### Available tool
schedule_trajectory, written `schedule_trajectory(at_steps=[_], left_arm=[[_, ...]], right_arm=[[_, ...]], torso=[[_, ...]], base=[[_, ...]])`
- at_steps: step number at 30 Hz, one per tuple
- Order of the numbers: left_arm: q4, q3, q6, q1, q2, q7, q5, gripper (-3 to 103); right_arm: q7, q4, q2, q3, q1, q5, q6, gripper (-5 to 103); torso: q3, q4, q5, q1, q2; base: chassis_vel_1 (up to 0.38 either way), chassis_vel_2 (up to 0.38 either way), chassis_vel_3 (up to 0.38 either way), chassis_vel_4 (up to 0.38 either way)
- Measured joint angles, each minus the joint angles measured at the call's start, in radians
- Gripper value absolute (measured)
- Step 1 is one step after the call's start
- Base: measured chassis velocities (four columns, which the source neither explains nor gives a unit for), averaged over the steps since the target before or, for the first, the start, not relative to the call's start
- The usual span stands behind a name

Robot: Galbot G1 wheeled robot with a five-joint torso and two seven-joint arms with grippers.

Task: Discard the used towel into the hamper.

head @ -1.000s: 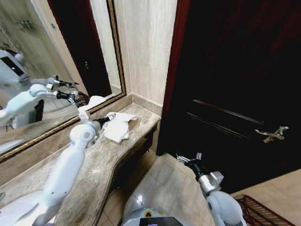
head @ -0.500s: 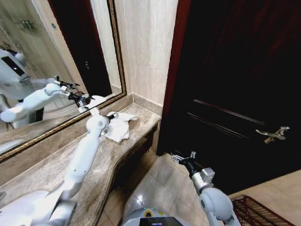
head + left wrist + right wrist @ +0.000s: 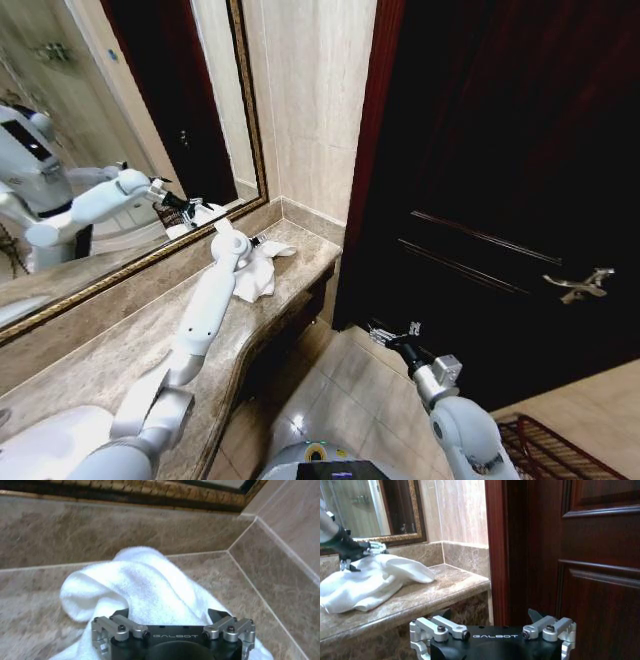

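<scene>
Two arms showed against a dark wooden door (image 3: 500,150) and marble counter (image 3: 130,350) under a gilt-framed mirror (image 3: 110,120). At centre frame, the left gripper (image 3: 351,555) had reached further onto the white towel (image 3: 255,275) (its fingers apart). Lower right, the right gripper (image 3: 393,334) hung open near the hamper (image 3: 545,455).

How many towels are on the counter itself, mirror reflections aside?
1. A crumpled white towel lies on the marble counter near the corner, under the left end effector. Others could lie hidden beneath.
</scene>
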Motion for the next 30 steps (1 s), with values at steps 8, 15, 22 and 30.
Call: schedule_trajectory(at_steps=[8, 15, 22, 30], left_arm=[[0.010, -0.001, -0.005, 0.065, 0.025, 0.041, 0.007, 74], [0.006, 0.016, -0.016, 0.091, 0.051, 0.074, 0.028, 42], [-0.025, 0.025, -0.025, 0.136, 0.062, 0.102, 0.090, 24], [-0.077, -0.008, -0.031, 0.167, 0.071, 0.102, 0.077, 14]], right_arm=[[-0.010, -0.054, 0.021, -0.016, 0.018, -0.002, 0.013, 100], [-0.006, -0.076, 0.022, -0.041, 0.052, -0.011, 0.013, 100], [0.001, -0.080, 0.015, -0.060, 0.056, -0.012, 0.009, 100], [0.007, -0.070, 0.000, -0.072, 0.059, -0.013, 0.001, 100]], torso=[[0.000, -0.0001, -0.0001, 0.000, 0.000], [0.000, -0.0001, 0.0003, 0.000, 0.000], [0.000, -0.0003, 0.0004, 0.000, 0.000], [0.000, 0.0004, -0.0012, 0.000, 0.000]], base=[[0.000, 0.000, 0.000, 0.000], [0.000, 0.000, 0.000, 0.000], [0.000, 0.000, 0.000, 0.000], [0.000, 0.000, 0.000, 0.000]])
